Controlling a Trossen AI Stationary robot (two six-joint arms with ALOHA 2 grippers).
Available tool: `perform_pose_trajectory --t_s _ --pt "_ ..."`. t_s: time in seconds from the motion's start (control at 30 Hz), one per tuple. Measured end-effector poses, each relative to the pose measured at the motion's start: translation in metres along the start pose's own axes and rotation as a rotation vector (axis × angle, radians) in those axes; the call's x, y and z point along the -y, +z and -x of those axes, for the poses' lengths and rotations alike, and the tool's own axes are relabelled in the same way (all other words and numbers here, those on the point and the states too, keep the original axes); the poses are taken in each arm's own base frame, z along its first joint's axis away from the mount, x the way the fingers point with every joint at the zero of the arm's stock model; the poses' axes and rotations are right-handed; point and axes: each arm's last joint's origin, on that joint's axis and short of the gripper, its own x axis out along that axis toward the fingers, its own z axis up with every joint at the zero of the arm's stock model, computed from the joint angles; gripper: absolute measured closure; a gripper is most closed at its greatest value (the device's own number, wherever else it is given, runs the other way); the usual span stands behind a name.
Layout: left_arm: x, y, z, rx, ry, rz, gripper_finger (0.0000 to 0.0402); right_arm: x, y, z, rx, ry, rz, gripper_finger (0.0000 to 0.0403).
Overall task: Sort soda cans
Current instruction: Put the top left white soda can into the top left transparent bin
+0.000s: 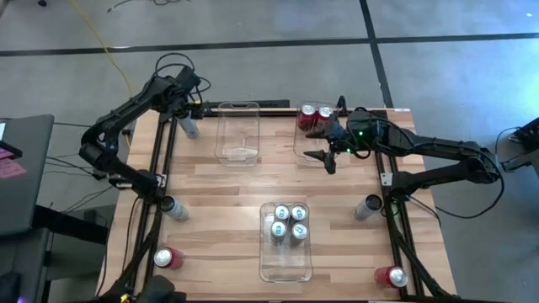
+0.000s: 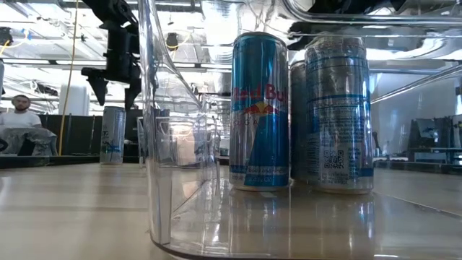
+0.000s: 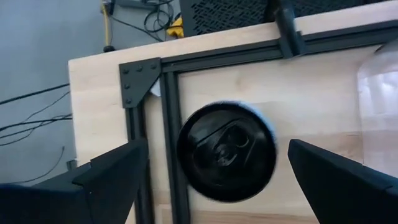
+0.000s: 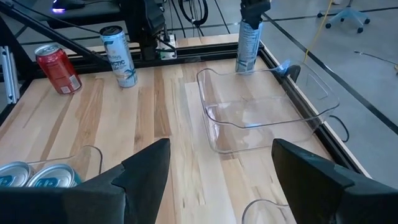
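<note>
Two claws are in view. Left gripper [image 1: 189, 114] hangs at the far left corner of the table [image 1: 219, 194], fingers spread wide and straight above a pale can [image 3: 227, 151] that stands upright just inside the black frame rail; the can sits between the fingers, not gripped. Right gripper [image 1: 322, 143] hovers over the far right bin [image 1: 300, 145], fingers parted and empty. Just beside it, two red cans [image 1: 315, 116] stand at that bin's far end. Between the two grippers lies an empty clear bin [image 1: 237, 133]. At the near middle of the table, a third bin [image 1: 285, 263] holds four blue-and-silver cans [image 1: 286, 223], upright and touching. Outside the bins, single cans stand along the frame rails: a grey can [image 1: 174, 208] at left, a red can [image 1: 168, 258] near the left front corner, a grey can [image 1: 367, 207] at right, and a red can [image 1: 391, 276] near the right front corner.
</note>
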Motion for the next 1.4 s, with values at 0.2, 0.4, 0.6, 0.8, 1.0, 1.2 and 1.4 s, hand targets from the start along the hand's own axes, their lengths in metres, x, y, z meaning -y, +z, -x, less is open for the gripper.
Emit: perform_pose_trajectory --t_s 0.2,0.4,0.6,0.8,1.0,1.2,1.4 --pt "-0.003 0.001 -0.006 -0.017 -0.034 0.024 0.0019 0.000 -0.001 0.000 -0.015 0.002 -0.001 0.0104" --pt "-0.003 0.002 -0.006 -0.005 -0.042 0.046 0.0019 0.000 -0.002 0.000 -0.022 0.002 -0.002 0.0104" --pt "-0.003 0.000 -0.009 -0.018 -0.042 0.053 0.0029 0.000 -0.002 0.000 -0.022 0.002 -0.002 0.0104" --pt "-0.002 0.000 -0.010 -0.012 -0.039 0.069 0.0047 0.000 -0.002 0.000 -0.022 0.002 -0.003 0.0104" --pt "-0.002 0.000 -0.010 -0.012 -0.039 0.075 0.0059 0.000 -0.002 0.000 -0.022 0.002 -0.003 0.0104" --pt "0.000 -0.005 -0.017 -0.033 -0.057 0.064 0.0096 0.000 -0.002 0.000 -0.022 0.002 -0.003 0.0104" --pt "0.006 -0.017 -0.037 -0.056 -0.122 0.008 0.0116 0.000 -0.002 0.000 -0.023 0.002 -0.003 0.0104"
